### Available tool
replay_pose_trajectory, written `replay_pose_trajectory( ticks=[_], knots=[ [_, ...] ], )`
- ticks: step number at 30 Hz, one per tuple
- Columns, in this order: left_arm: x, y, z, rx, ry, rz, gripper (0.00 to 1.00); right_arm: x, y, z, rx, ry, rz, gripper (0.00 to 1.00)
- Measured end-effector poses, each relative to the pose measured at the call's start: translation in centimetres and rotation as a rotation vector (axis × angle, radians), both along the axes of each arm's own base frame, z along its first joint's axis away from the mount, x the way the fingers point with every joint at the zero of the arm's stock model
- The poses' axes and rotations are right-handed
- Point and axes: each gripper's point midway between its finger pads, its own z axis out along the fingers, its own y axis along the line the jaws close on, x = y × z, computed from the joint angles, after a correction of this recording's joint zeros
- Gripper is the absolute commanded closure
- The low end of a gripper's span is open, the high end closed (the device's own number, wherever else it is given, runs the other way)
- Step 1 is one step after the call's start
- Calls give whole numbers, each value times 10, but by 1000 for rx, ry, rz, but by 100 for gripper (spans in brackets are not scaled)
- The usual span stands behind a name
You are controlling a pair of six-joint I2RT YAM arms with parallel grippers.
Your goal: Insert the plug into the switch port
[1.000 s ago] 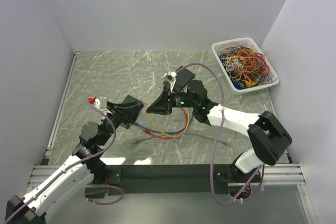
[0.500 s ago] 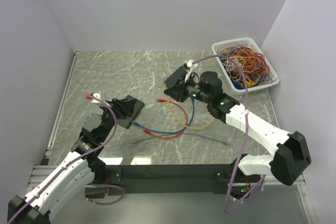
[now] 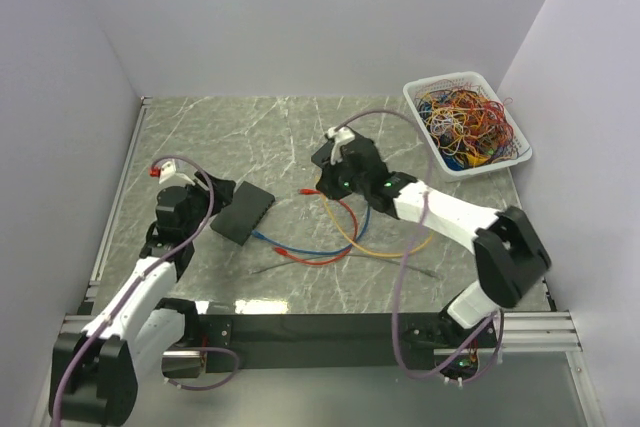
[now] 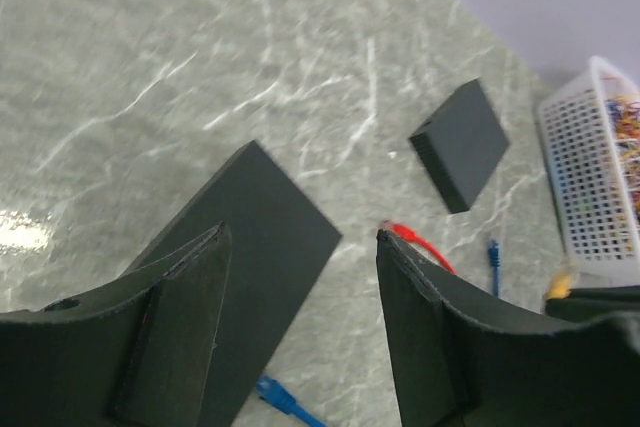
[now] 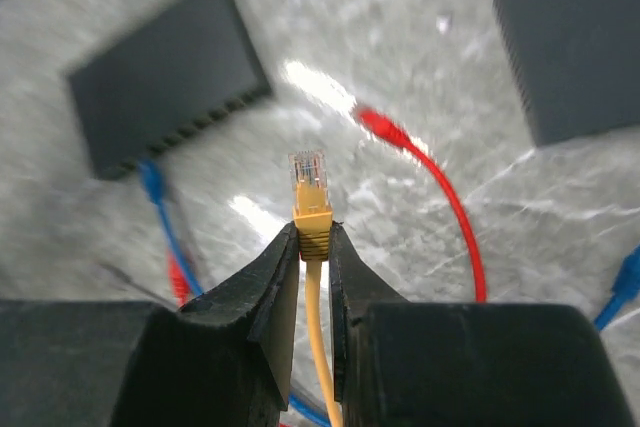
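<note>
My right gripper [image 5: 313,232] is shut on the boot of a yellow plug [image 5: 308,185], whose clear tip sticks out past the fingertips. It hangs above the table [image 3: 325,179], right of the switch [image 3: 243,213]. The switch is a flat black box [image 5: 165,87] with a row of ports along the edge that faces the plug. My left gripper [image 4: 302,232] stands open with nothing between its fingers, over the near corner of the switch [image 4: 250,237]; in the top view it [image 3: 203,215] is just left of the box.
A second black box [image 4: 460,144] lies beyond the switch. Loose red [image 5: 380,127] and blue [image 5: 152,182] plugs with their cables lie between the boxes; the blue one rests at the switch's port edge. A white basket [image 3: 468,122] of tangled wires stands back right.
My left gripper has opened wider and drawn back to the left. My right gripper swung back-right with the yellow plug, then returned a little toward the switch.
</note>
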Motion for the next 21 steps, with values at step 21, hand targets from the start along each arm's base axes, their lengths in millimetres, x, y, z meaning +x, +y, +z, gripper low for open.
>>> replay_pose_trajectory(
  ticks=[21],
  knots=[
    [27, 12, -80, -55, 203, 1, 37, -26, 98, -105, -325, 63, 186, 100]
  ],
)
